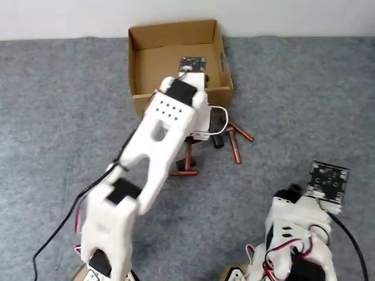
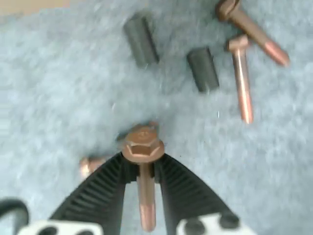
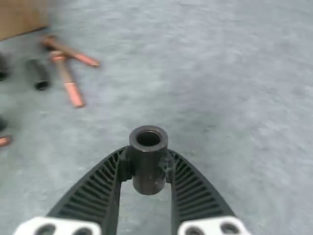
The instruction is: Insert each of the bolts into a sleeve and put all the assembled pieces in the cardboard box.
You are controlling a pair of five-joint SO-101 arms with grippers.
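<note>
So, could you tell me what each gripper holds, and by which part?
Left gripper holds a bolt by the shank just below its head; right gripper clamps a sleeve by its sides.

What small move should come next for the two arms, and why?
Probably bring the left tool with its bolt toward the right tool, lining the shank up with the sleeve. Each tool is shut on its part, the sleeve's bore is open, and the tools are apart, so insertion cannot start yet.
</note>
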